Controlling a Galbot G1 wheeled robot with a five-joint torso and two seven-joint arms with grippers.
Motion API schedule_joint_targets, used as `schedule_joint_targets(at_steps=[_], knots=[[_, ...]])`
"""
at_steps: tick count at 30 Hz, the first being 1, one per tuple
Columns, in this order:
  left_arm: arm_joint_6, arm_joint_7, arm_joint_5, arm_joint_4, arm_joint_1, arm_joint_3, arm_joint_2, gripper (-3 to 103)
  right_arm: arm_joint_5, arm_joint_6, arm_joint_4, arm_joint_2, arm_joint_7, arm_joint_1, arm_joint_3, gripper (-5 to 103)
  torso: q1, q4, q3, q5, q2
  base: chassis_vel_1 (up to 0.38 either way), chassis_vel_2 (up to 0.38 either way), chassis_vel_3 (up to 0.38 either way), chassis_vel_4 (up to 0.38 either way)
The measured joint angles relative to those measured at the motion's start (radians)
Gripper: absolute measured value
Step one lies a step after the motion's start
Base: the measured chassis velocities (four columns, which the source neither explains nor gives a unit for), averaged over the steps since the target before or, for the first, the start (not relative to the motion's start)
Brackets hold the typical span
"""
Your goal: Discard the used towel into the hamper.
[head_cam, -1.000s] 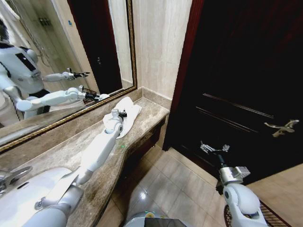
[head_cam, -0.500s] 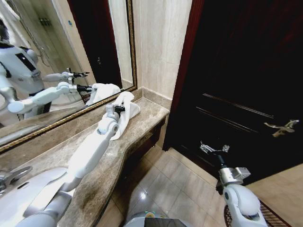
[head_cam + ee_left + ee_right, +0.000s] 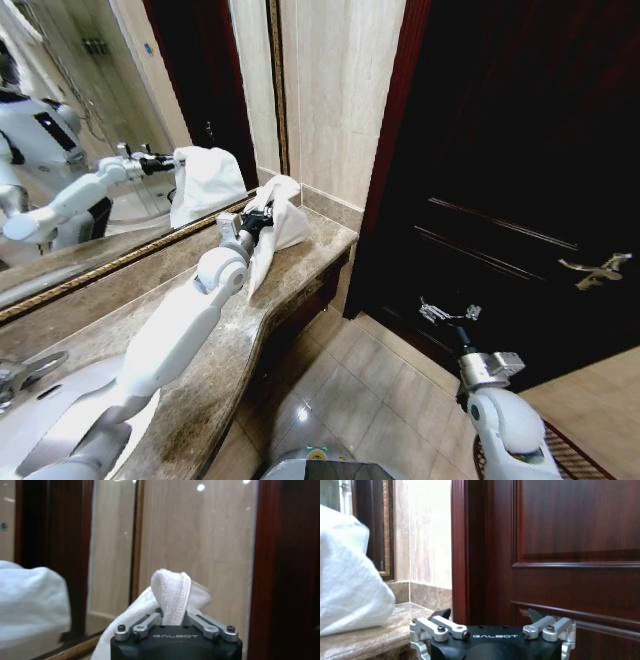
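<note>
Head view, left arm: we see our left gripper [image 3: 262, 216] far out over the marble table [image 3: 205, 375], its fingers clenched on the white towel [image 3: 280, 228], which hangs from the grasp in a bunch with its lower folds seemingly touching the stone, beside the gilt-framed mirror [image 3: 120, 150].
Head view, right arm: our right gripper [image 3: 445, 313] hangs low in front of the dark wooden door [image 3: 520, 170], above the tiled floor [image 3: 370, 400], well apart from the towel.
Head view, hamper: at the lower right corner a curved dark openwork edge [image 3: 560, 450] shows on the floor by our right arm; we take it for the hamper, though we cannot tell for sure.
Left wrist view: the towel's hemmed fold [image 3: 172, 596] stands up between the fingers, pinched tight, with the beige wall panel behind.
Right wrist view: the fingers [image 3: 442, 613] stand spread with nothing between them; the towel [image 3: 350, 577] bulks at one side over the table edge, and the door fills the rest.
Step in hand: we judge this the lift, the towel gripped and coming off the table.
Next move calls for: carrying the towel clear of the table edge, swinging or turning toward the hamper on our right, and releasing only once above its mouth.
</note>
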Motion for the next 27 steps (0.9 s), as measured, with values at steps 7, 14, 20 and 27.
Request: schedule_joint_targets(at_steps=[7,14,20,27], knots=[[-0.037,0.036,-0.016,-0.072,0.022,0.003,0.02,9,-0.011,-0.009,0.002,0.011,0.0,0.0,-0.006,100,0.0,0.0,0.0,0.0,0.0,0.0,0.0,0.0,0.0],[-0.045,0.071,-0.036,-0.146,0.09,-0.019,0.045,9,-0.014,-0.011,0.007,0.014,0.0,0.0,-0.011,100,0.0,-0.0001,0.0,0.0,0.0,0.0,0.0,0.0,0.0],[-0.04,0.08,-0.021,-0.212,0.184,-0.081,0.054,9,-0.017,-0.03,0.021,0.014,0.001,0.002,-0.013,100,0.0,-0.0001,0.0,0.0,0.0,0.0,0.0,0.0,0.0],[-0.008,0.087,0.012,-0.304,0.304,-0.171,0.072,9,-0.018,-0.047,0.046,0.013,0.005,-0.004,-0.017,100,0.0,0.0001,0.0,-0.0001,0.0,0.0,0.0,0.0,0.0]])
